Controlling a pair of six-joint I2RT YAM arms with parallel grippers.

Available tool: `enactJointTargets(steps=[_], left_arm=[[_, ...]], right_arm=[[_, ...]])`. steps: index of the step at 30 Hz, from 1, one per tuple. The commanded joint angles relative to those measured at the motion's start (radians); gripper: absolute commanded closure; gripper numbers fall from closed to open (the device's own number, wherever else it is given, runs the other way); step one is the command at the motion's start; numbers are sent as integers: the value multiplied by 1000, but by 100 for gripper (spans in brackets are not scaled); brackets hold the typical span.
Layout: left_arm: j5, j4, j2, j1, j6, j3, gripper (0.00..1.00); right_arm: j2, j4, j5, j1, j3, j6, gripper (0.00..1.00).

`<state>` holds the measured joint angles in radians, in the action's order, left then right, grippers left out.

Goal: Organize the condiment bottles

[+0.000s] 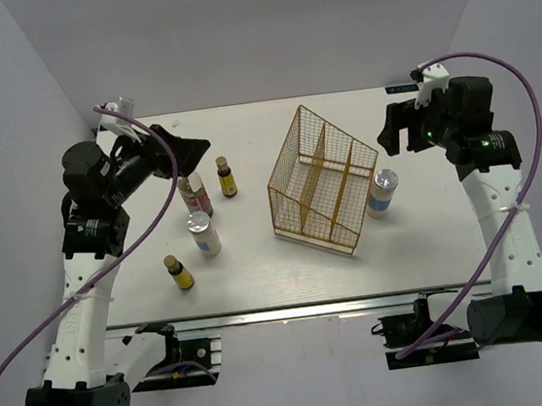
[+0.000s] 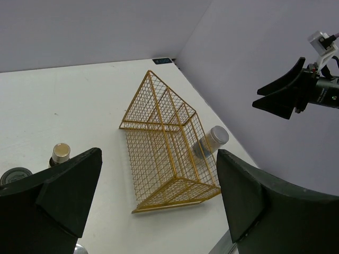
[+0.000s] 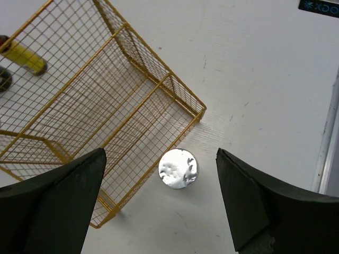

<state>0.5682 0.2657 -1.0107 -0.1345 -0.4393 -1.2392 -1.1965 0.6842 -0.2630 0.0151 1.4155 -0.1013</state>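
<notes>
Several condiment bottles stand on the white table. On the left are an amber bottle (image 1: 226, 177), a taller clear bottle with a red label (image 1: 195, 194), a white cylinder with a silver lid (image 1: 203, 234) and a second amber bottle (image 1: 178, 272). Another white cylinder (image 1: 382, 191) stands just right of the gold wire basket (image 1: 322, 179); its silver lid (image 3: 178, 168) lies below and between my right fingers. My right gripper (image 1: 391, 135) (image 3: 160, 159) is open, empty and above it. My left gripper (image 1: 189, 152) (image 2: 159, 159) is open and empty, above the left group.
The basket (image 2: 164, 153) (image 3: 95, 106) has inner dividers and holds nothing. In the left wrist view, the right white cylinder (image 2: 211, 142) shows behind it and an amber bottle's cap (image 2: 61, 153) sits by my left finger. Grey walls enclose the table.
</notes>
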Motion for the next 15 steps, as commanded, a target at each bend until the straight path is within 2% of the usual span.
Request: enactJointTargets(steps=[1,2,3,4,6,10,13,14,15], left_arm=[[12,85,18,1,36,-72,2],[-4,102,21,1,51,-80,2],[-11,131,23,1,56,-85,2],[-20,142,27,1,59,-92,2],[-53,173,44,1,65,-92,4],[-108,224,67,3,65,-103,15],[-168,283,78,1,73,-127,36],[-188,305,80,3,74,-134,50],[-209,355,77,3,76,-147,58]], right_arm=[[24,-20,-129,-1,28,-49,11],[31,-18,-187,0,23,-99,11],[37,3,-306,0,19,-244,11],[55,12,-352,0,13,-315,11],[77,-6,-428,2,-15,-388,11],[101,-32,-446,3,-53,-411,11],[95,-9,-478,5,-55,-430,11],[94,-17,-484,5,-56,-416,10],[91,-14,-479,23,-58,-411,11]])
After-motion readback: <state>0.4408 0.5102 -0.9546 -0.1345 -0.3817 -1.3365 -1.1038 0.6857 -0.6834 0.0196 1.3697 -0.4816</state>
